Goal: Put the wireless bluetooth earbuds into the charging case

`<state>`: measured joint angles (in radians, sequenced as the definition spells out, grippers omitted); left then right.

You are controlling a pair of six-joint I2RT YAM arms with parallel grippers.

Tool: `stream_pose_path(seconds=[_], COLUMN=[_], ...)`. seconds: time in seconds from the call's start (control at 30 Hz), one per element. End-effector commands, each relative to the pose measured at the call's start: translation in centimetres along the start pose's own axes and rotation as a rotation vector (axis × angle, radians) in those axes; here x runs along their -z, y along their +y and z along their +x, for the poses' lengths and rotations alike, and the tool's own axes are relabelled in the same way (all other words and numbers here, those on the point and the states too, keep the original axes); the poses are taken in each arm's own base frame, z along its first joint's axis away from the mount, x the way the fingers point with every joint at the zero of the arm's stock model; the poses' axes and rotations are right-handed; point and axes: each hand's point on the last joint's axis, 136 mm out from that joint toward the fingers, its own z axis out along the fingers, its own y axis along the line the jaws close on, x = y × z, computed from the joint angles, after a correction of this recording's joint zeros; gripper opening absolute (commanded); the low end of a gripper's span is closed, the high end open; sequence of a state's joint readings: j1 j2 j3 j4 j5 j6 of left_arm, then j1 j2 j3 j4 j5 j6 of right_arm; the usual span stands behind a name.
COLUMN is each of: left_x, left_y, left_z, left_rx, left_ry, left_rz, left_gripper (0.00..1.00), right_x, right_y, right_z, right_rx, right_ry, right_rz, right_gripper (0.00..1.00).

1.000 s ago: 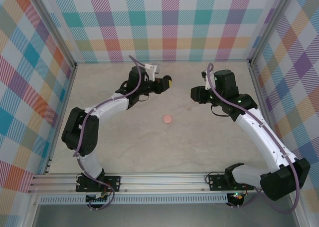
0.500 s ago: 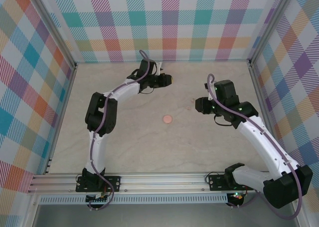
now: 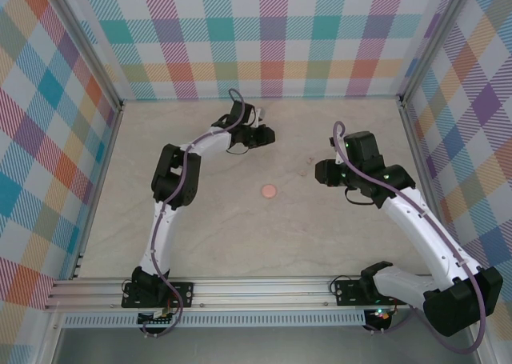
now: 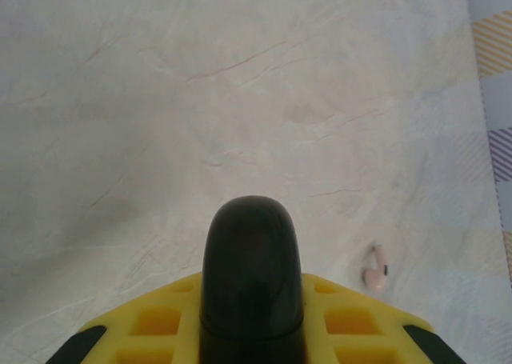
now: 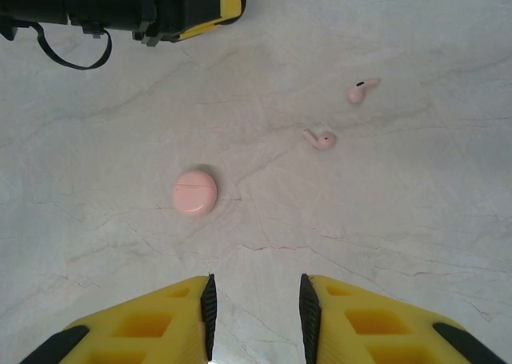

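Since both pink pieces lie loose on the tabletop [image 5: 96, 244], nothing is in the charger yet. The pink case [image 5: 194, 193] sits flat mid-tabletop and looks closed, with a seam line across its top. In the right wrist view the near earbud [image 5: 321, 139] lies a little right of the case, and the far earbud [image 5: 362, 90] lies beyond it. The two are apart and neither touches the case.

The right fingers [image 5: 209, 308] are slightly parted with nothing between them. They hang above the bare tabletop on the near side of the case. My read is that they are held back so the case and buds stay in sight for lining up a pick.

The left fingers [image 4: 252, 284] are nearly closed and look empty, their tip aimed at the tabletop. A pink earbud [image 4: 376, 270] lies just right of the tip; I can't tell which of the two it is.

The case likely has to be opened first, since a shut lid blocks insertion. The buds are tiny and rounded, so they could roll or slip in a pinch.
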<state>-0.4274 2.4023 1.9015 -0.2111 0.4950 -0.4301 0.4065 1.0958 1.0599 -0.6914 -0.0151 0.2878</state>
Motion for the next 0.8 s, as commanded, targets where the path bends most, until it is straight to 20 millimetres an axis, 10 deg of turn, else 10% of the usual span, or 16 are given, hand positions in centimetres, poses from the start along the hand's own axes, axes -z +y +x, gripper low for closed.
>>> stream_pose_path(seconds=[0.0, 0.3, 0.77], left_x=[-0.3, -1.7, -0.2], left_y=[1.3, 3.5, 5.5], left_z=[-1.0, -0.3, 0.1], left_rx=[0.054, 0.091, 0.072], left_ry=[-0.013, 0.019, 0.035], left_rz=[-0.003, -0.054, -0.198], left_gripper=[0.19, 0.22, 0.61], right_x=[0.5, 0.4, -0.1], right_y=[0.2, -0.1, -0.5], right_z=[0.5, 0.8, 0.9], right_rx=[-0.013, -0.022, -0.014], right_ry=[0.011, 0.025, 0.032], right_rz=[-0.011, 0.002, 0.025], right_gripper=[0.37, 0.37, 0.41])
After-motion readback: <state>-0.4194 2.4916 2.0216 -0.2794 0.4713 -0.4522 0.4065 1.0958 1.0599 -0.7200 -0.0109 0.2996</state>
